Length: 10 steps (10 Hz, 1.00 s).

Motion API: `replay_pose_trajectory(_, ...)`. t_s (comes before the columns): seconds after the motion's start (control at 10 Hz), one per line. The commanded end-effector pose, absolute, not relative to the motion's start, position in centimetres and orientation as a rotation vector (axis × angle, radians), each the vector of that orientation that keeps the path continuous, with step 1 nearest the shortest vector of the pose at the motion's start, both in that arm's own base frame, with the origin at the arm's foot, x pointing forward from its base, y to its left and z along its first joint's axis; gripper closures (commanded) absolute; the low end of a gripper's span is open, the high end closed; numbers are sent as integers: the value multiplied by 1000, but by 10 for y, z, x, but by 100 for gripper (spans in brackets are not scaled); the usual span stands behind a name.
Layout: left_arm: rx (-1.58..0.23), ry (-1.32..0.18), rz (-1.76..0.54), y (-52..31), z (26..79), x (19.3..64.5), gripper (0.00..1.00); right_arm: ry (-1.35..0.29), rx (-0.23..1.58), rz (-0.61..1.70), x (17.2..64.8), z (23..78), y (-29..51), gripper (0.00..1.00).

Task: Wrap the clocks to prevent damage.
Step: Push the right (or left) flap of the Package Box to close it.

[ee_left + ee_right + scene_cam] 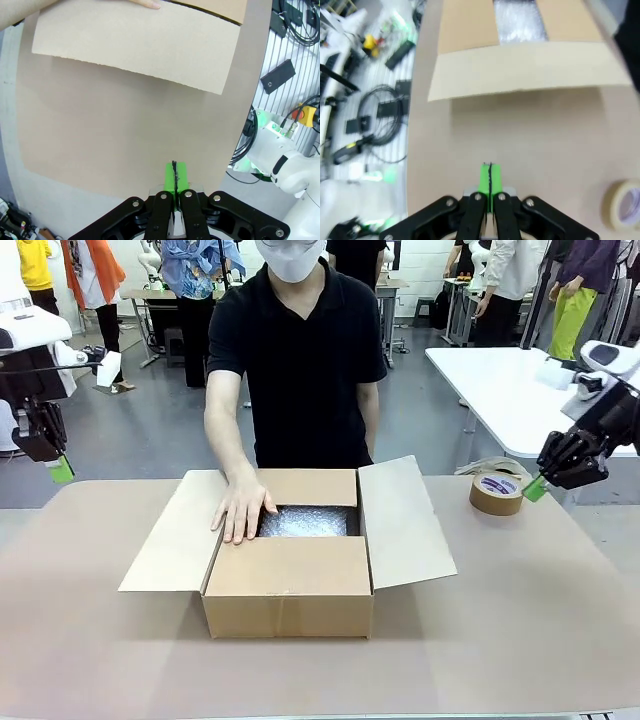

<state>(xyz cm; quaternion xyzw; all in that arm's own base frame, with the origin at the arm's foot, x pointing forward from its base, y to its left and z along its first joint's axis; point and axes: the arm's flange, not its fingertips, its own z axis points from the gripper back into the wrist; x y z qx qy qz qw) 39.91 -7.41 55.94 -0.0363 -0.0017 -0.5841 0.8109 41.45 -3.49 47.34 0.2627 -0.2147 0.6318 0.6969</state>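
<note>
Inside the square cardboard box [288,585] lies crinkly bubble wrap [310,521].

1. Bright, even overhead light; a soft shadow lies under the cardboard box [288,590].
2. Glare glints off the bubble wrap [308,521].
3. The right wrist view is blurred, and the tape roll [625,204] looks smeared.
4. Both wrist views bend at the edges.

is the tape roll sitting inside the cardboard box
No, the tape roll rests on the table outside the box, off to the right of its open right flap.
</note>
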Motion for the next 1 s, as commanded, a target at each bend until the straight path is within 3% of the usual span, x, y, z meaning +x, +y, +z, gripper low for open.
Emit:
replay_pose_trajectory(0.0,-70,-11,-1231,-74,561,399,100,-608,734,1447,435,450,-48,99)
replay_pose_trajectory(0.2,-70,-11,-1231,-74,561,399,100,-680,779,1419,436,435,-50,99)
replay_pose_trajectory(0.9,-70,-11,-1231,-74,561,399,100,-686,747,1420,429,435,-53,99)
